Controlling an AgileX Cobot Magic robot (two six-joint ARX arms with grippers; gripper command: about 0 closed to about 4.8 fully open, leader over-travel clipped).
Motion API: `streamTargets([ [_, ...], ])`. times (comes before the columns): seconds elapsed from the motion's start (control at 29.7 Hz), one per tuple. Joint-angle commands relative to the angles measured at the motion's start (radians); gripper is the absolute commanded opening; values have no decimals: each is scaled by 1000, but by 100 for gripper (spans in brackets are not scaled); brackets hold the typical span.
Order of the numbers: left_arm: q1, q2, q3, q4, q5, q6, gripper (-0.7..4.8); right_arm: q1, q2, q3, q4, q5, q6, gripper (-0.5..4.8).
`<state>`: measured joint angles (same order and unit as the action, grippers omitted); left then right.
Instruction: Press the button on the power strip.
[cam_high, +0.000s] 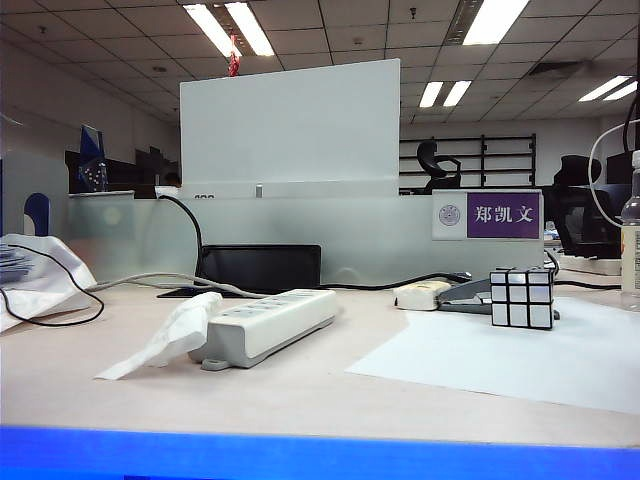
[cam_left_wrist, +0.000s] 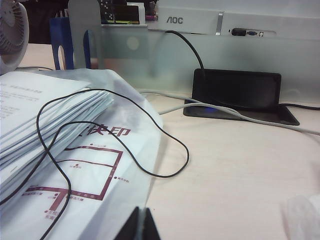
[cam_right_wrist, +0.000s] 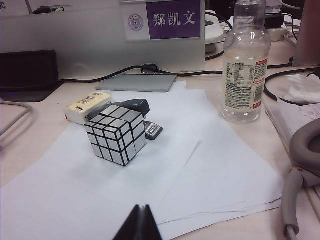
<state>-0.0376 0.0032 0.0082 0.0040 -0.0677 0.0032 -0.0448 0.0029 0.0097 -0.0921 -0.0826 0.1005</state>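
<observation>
The power strip (cam_high: 270, 322) is a long pale grey-white bar with a row of sockets on top. It lies left of centre on the desk in the exterior view, and its grey cable (cam_high: 150, 280) runs off to the left. I cannot make out its button. Neither arm shows in the exterior view. My left gripper (cam_left_wrist: 141, 220) is shut on nothing, low over the edge of a bagged paper stack (cam_left_wrist: 60, 145); the strip is out of its view. My right gripper (cam_right_wrist: 140, 217) is shut and empty above white paper sheets (cam_right_wrist: 200, 165), near a mirror cube (cam_right_wrist: 116, 133).
A crumpled white tissue (cam_high: 165, 340) leans against the strip's left end. A dark grey stapler (cam_high: 423, 294), the cube (cam_high: 522, 297) and a bottle (cam_right_wrist: 245, 65) stand on the right. A black stand (cam_high: 260, 268) and a frosted partition (cam_high: 300, 235) lie behind. A thin black wire (cam_left_wrist: 115, 150) loops over the paper stack.
</observation>
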Motion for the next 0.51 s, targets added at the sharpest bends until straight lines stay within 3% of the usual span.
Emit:
streamTargets([
  [0.03, 1, -1, 1, 12, 4, -3, -5, 1, -2, -2, 14, -2, 3, 0],
  [0.3, 1, -1, 1, 12, 4, -3, -5, 2, -2, -1, 18, -24, 48, 0],
  [0.4, 0, -1, 1, 15, 5, -4, -5, 2, -2, 2, 37, -137, 117, 0],
  [0.44, 0, -1, 1, 18, 5, -8, -5, 2, -2, 2, 53, -217, 117, 0],
  [0.51, 1, -1, 6, 69, 5, -105, -5, 2, -1, 3, 92, -413, 112, 0],
])
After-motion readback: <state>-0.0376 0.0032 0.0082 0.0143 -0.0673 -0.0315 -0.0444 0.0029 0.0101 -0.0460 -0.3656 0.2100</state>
